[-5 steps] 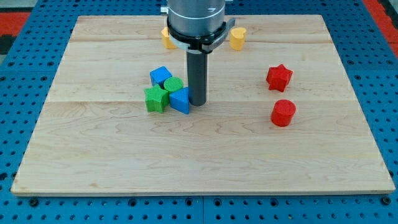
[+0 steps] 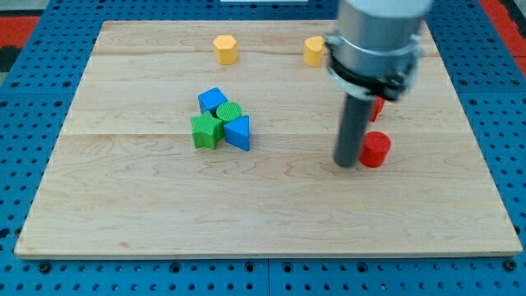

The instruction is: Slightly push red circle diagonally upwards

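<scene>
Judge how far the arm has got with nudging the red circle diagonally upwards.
Done: my tip sits just to the view's left of the red circle. In hand: closing on it; contact can't be confirmed. Left: the push itself, towards the partly hidden red star.

no readable text, labels, brand names, numbers or signs appeared anywhere: not on the wooden board (image 2: 271, 205), the coloured blocks, the robot arm or the blue pegboard surface around the board.
</scene>
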Robot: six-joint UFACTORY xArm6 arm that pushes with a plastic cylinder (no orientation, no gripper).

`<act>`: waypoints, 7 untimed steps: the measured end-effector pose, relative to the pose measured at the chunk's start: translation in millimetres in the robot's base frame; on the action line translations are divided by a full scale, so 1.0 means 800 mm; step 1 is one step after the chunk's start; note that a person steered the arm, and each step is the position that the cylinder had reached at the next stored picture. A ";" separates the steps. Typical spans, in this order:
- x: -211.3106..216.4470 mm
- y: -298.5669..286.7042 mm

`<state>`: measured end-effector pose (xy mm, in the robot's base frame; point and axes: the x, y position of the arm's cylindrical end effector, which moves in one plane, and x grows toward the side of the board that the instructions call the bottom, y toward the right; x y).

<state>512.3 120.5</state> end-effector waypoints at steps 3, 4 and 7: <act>0.031 0.077; 0.031 0.077; -0.125 0.017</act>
